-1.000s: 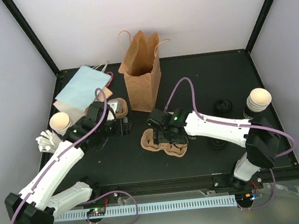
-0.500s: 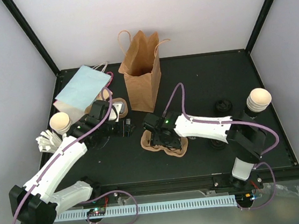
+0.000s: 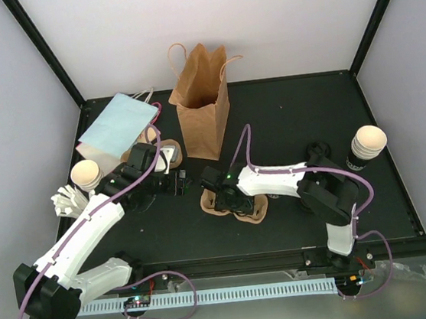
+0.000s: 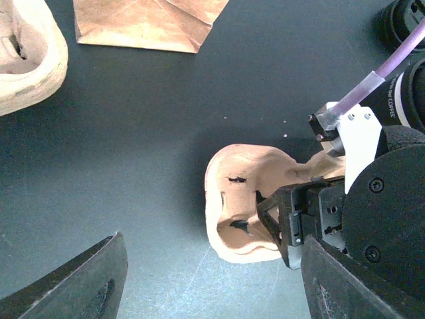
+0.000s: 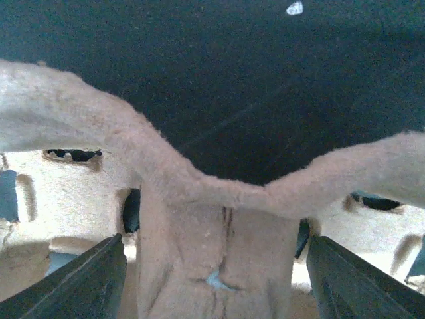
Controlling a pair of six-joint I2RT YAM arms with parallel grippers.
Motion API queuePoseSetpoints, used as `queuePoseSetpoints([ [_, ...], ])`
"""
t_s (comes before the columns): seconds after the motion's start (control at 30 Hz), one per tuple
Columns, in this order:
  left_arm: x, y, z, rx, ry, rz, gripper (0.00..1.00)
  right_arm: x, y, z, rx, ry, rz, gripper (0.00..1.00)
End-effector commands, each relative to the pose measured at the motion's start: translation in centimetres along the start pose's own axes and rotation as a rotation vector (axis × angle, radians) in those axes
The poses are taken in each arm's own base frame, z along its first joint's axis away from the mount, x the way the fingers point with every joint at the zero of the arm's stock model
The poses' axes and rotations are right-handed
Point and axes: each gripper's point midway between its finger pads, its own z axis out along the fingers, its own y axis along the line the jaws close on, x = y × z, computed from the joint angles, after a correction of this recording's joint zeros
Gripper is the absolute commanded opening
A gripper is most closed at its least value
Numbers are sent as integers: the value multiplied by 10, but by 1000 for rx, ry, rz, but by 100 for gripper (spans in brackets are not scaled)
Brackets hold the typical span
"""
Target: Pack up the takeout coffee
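Carrier handling seems the step in hand. Nearest, the right tool (image 3: 225, 195) hangs over the pulp cup carrier (image 4: 240, 199), jaws apart astride its middle ridge, gripping nothing. The left tool (image 3: 177, 182), just beside, gapes empty. Farther out, paper cups (image 3: 85, 174) stand stacked near both desk (image 3: 285, 113) edges, unpacked. The next move likely calls for pinching that ridge squarely; the brown bag (image 3: 203, 107) waits beyond.

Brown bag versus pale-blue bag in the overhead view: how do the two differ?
The brown bag stands upright, mouth open; the pale-blue bag lies flat. The brown bag is at the back middle; the pale-blue bag in the far left corner. The brown bag looks creased, the pale-blue bag smooth. Both sit toward the dark table's far edge.
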Motion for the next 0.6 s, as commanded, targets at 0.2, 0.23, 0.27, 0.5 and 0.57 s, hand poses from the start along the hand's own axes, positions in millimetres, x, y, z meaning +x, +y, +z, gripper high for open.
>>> queuePoseSetpoints([
  [0.2,-4,9,-3,-29,-19,9,74,-19,2,-4,5,-66,-9,60],
  [0.23,-4,9,-3,-31,-19,11,74,-21,4,-7,-1,-78,-21,60],
  [0.27,-5,9,-3,-31,-22,12,74,-24,5,-10,-6,-88,-36,60],
  [0.5,-11,14,-8,-58,-28,19,74,-37,27,-40,-163,-192,-215,53],
  [0.57,-13,15,-11,-64,-33,19,74,-37,32,-50,-224,-215,-255,53],
])
